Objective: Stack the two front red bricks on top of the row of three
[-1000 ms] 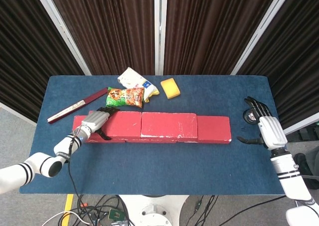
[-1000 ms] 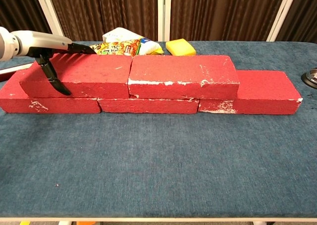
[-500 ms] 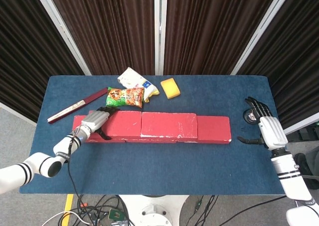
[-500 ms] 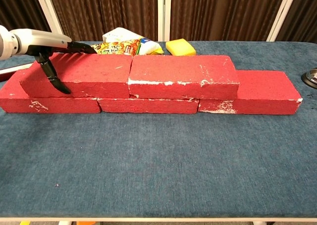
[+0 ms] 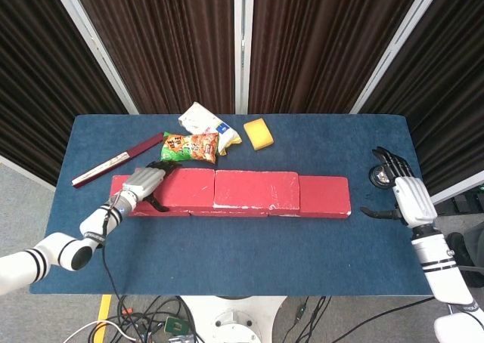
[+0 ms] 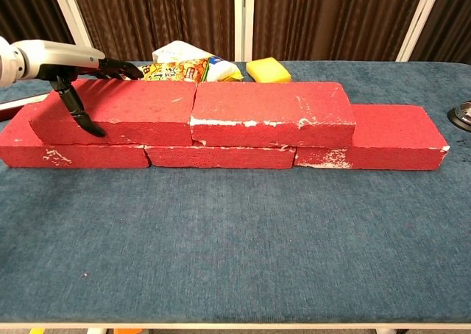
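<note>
Three red bricks form a row on the blue table, its right brick (image 6: 397,137) partly bare on top. Two more red bricks lie on that row: the left one (image 6: 140,109) (image 5: 193,188) and the right one (image 6: 272,109) (image 5: 257,188), end to end. My left hand (image 6: 70,65) (image 5: 144,183) is at the left end of the upper left brick, fingers spread over its top rear edge and thumb down in front of its face. My right hand (image 5: 402,196) hovers open over the table's right edge, holding nothing.
Behind the bricks lie a snack bag (image 5: 191,146), a white packet (image 5: 206,120), a yellow sponge (image 5: 259,133) and a long dark red case (image 5: 117,160). A small dark round object (image 5: 378,177) sits by my right hand.
My left hand has eased slightly up at the brick's end, its thumb sliding along the front face. The bricks and my right hand have stayed put.
</note>
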